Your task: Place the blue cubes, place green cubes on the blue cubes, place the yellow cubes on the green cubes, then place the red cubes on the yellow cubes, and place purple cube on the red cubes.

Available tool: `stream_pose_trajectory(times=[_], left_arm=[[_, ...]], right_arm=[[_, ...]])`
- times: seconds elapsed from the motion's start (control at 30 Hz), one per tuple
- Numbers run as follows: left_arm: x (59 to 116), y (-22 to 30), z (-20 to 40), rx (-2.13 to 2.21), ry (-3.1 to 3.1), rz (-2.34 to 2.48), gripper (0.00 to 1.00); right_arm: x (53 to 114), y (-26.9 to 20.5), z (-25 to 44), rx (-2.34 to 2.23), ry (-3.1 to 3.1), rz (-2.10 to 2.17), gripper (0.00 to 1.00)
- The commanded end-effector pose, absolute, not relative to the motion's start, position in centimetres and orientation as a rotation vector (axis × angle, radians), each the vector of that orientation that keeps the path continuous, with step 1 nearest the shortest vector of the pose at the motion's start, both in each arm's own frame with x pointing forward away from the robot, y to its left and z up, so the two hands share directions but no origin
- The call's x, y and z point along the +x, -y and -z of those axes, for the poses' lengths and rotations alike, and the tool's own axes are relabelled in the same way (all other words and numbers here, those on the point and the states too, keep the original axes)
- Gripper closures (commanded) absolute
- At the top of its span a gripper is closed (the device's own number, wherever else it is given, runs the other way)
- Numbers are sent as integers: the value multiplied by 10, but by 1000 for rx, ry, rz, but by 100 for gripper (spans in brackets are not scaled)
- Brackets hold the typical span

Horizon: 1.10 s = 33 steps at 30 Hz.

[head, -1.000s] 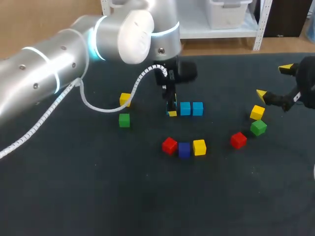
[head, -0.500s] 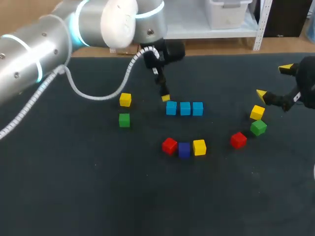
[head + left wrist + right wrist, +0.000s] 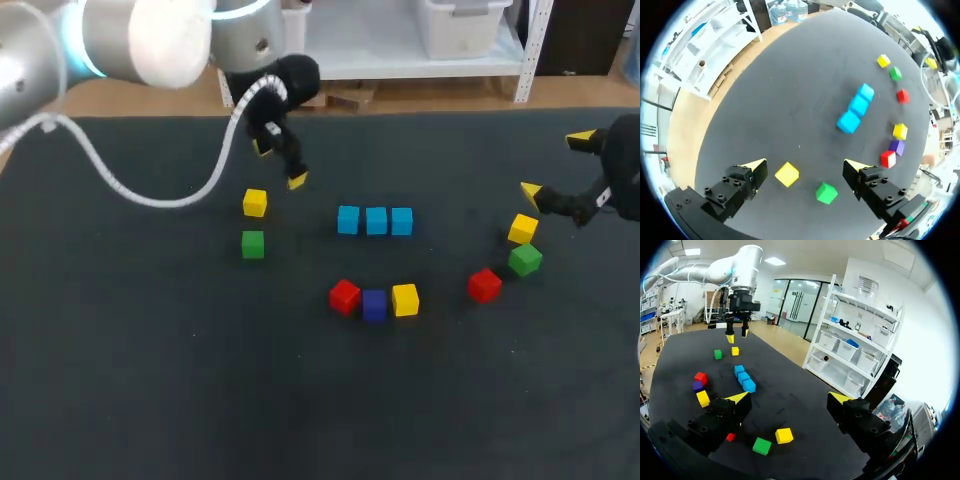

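Three light blue cubes (image 3: 376, 221) lie in a row at mid-table, also seen in the left wrist view (image 3: 858, 105) and the right wrist view (image 3: 744, 378). My left gripper (image 3: 279, 165) hangs open and empty above the table, left of that row. Under and ahead of it lie a yellow cube (image 3: 787, 174) and a green cube (image 3: 826, 193). A red cube (image 3: 344, 296), a purple cube (image 3: 374, 304) and a yellow cube (image 3: 405, 299) sit in front of the blue row. My right gripper (image 3: 556, 165) stands open and empty at the right, above a yellow cube (image 3: 784, 435), a green cube (image 3: 761, 445) and a red cube (image 3: 730, 437).
The left arm's white cable (image 3: 150, 195) loops over the table's left back. The dark mat (image 3: 320, 400) is bare along its front. A white shelf stands behind the table's back edge.
My left gripper let go of a blue cube at the row's left end, rose, and swung back and left toward the yellow and green cubes. The right arm stayed still.
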<state>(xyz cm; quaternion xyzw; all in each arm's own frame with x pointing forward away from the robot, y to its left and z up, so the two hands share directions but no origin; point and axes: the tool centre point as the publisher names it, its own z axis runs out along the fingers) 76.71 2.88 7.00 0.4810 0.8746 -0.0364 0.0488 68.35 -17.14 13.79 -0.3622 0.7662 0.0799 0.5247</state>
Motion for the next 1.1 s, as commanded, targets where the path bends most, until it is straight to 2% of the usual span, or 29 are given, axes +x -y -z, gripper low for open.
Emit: stream_pose_trajectory(times=[0.03,0.2,0.43,0.7,1.1], left_arm=[[729,-47,-61,1488,-2459,-52,0],[721,-32,-56,1765,-2234,-107,0],[742,-24,-56,2091,-1995,-101,0],[764,3,-56,2172,-1964,-52,0],[745,41,-43,2210,-2075,109,0]], right_arm=[[683,171,-138,-866,-1835,-187,0],[683,171,-138,-866,-1835,-187,0],[683,171,-138,-866,-1835,-187,0],[683,171,-138,-866,-1835,-187,0],[683,171,-138,-866,-1835,-187,0]])
